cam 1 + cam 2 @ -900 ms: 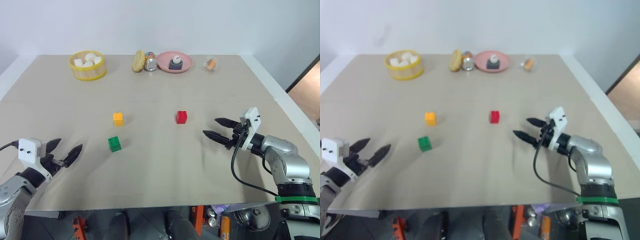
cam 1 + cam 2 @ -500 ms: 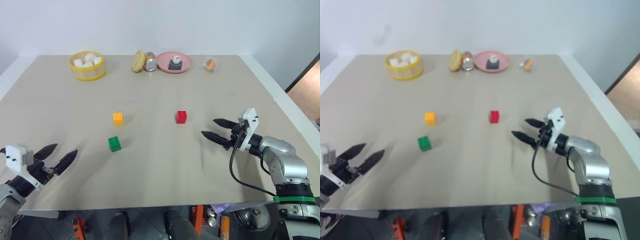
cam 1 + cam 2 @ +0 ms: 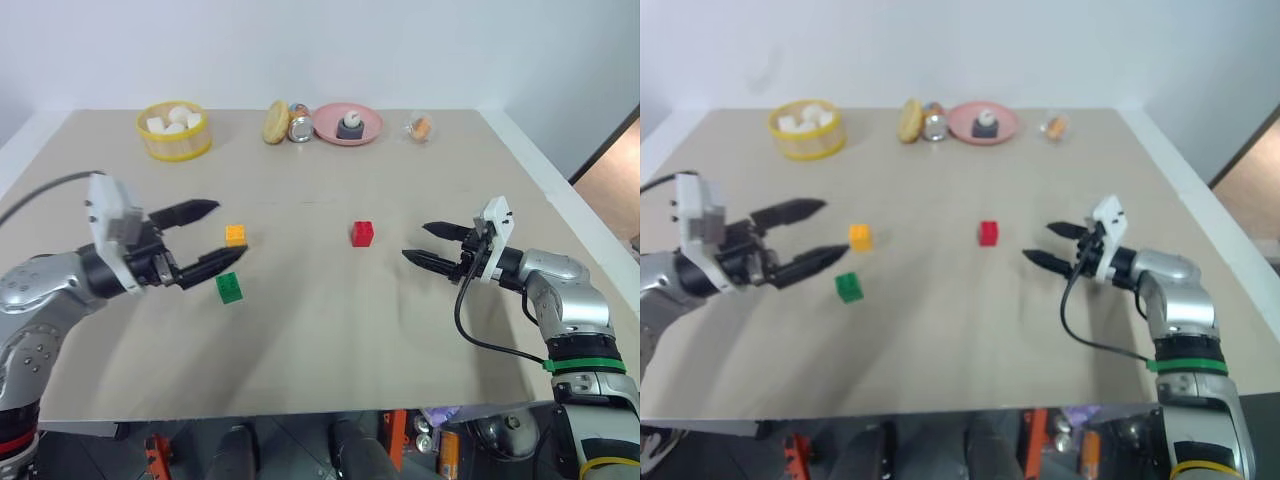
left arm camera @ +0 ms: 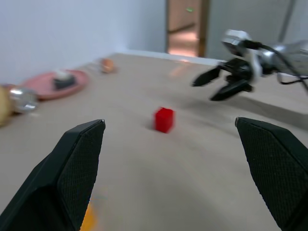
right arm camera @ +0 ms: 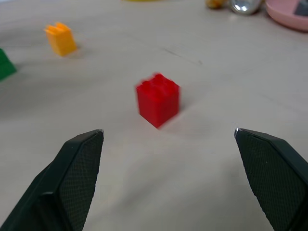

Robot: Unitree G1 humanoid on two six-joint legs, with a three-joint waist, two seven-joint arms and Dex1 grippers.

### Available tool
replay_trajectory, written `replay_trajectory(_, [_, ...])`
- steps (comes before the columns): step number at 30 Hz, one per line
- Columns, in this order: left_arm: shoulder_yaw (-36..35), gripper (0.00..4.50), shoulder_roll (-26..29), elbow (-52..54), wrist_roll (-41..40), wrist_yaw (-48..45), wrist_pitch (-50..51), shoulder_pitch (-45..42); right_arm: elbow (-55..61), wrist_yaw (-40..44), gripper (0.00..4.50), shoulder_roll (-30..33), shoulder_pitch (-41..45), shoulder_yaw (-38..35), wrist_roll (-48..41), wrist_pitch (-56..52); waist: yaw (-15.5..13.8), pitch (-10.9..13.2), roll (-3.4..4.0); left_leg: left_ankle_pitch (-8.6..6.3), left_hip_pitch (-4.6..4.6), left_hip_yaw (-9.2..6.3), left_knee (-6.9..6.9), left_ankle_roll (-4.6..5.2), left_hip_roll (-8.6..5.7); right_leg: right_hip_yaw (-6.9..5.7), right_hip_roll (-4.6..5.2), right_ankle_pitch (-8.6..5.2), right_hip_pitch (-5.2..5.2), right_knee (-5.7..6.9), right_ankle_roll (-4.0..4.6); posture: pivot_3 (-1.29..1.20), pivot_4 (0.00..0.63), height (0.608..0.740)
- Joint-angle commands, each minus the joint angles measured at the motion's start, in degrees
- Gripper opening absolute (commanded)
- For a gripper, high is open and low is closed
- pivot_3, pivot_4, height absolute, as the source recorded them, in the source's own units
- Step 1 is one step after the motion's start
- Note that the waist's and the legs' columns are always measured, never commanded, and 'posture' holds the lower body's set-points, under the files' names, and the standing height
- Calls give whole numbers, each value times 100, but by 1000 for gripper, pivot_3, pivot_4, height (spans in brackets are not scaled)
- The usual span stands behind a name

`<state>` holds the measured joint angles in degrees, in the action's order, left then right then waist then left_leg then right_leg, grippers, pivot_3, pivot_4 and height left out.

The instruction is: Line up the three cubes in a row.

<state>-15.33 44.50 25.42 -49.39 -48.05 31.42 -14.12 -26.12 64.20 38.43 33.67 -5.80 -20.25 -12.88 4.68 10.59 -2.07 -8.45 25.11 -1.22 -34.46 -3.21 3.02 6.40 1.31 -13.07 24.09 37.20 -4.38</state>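
Observation:
Three cubes sit apart on the tan table (image 3: 320, 330): an orange-yellow cube (image 3: 236, 235), a green cube (image 3: 229, 288) just in front of it, and a red cube (image 3: 362, 233) further right. My left gripper (image 3: 231, 229) hangs open above the table, its tips reaching over the orange-yellow and green cubes without touching either. To the right of the red cube, my right gripper (image 3: 414, 241) is open and points at it; the right wrist view has the red cube (image 5: 158, 98) centred between the fingers, a short way ahead. Both grippers are empty.
Along the far edge stand a yellow round basket (image 3: 175, 131) of white lumps, a bread-like item (image 3: 277, 121), a can (image 3: 301, 127), a pink plate (image 3: 348, 124) holding a small object, and a small wrapped item (image 3: 422, 127).
My left arm has risen from the front left edge and swung right, so its open gripper now hangs by the orange-yellow and green cubes. The right gripper has barely shifted. No cube has moved.

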Motion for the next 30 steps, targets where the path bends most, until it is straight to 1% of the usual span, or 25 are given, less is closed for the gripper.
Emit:
replay_trajectory(1, [472, 4483, -92, 214, -90, -222, 112, -371, -337, 369, 4500, -7, 397, 130, 114, 307, 0, 2, 3, -3, 0, -6, 4, 5, 3, 0, -8, -6, 4, 7, 6, 0, 150, 740])
replay_trajectory(4, [697, 4483, -118, 231, -63, -409, 128, -523, -598, 505, 4500, -149, 538, 287, 236, 476, 0, 3, 4, -3, 3, -23, 7, 5, 6, 0, -24, -10, 3, 11, 10, 0, 150, 740])
replay_trajectory(7, [976, 4483, -233, 124, -41, -444, 225, -846, -1416, 631, 4500, -411, 910, 455, 469, 904, -6, 3, 4, -3, 1, -31, 1, 5, 6, -4, -26, -13, -5, 11, 0, 0, 150, 740])
replay_trajectory(15, [861, 4483, -14, 315, -155, -570, 514, -776, -2373, 746, 4500, -790, 1362, 479, 665, 1440, -2, 3, 5, 4, 0, -33, -17, 1, 3, -2, -23, -3, -16, 9, 2, 0, 150, 740])
replay_trajectory(18, [756, 4483, 44, 435, -278, -480, 627, -725, -2346, 791, 4500, -818, 1362, 431, 634, 1455, -6, 4, 5, 4, -1, -35, -16, 1, 3, -2, -23, -1, -17, 9, -1, 0, 150, 740])
replay_trajectory(25, [662, 4483, -35, 579, -471, -245, 787, -639, -1774, 906, 4500, -824, 1190, 413, 518, 1223, -10, 4, 6, 4, -1, -38, -16, 1, 3, -4, -24, 1, -17, 10, -7, 0, 150, 740])
replay_trajectory(27, [676, 4483, -58, 611, -486, -208, 792, -625, -1680, 797, 4500, -849, 1172, 418, 536, 1223, -10, 4, 6, 4, -1, -38, -16, 1, 3, -4, -24, 2, -18, 11, -7, 0, 150, 740])
replay_trajectory(30, [672, 4483, -101, 660, -557, -130, 800, -606, -1624, 324, 4500, -902, 1240, 353, 601, 1191, -10, 4, 6, 4, -1, -38, -17, 0, 3, -4, -24, 2, -18, 11, -4, 0, 150, 740])
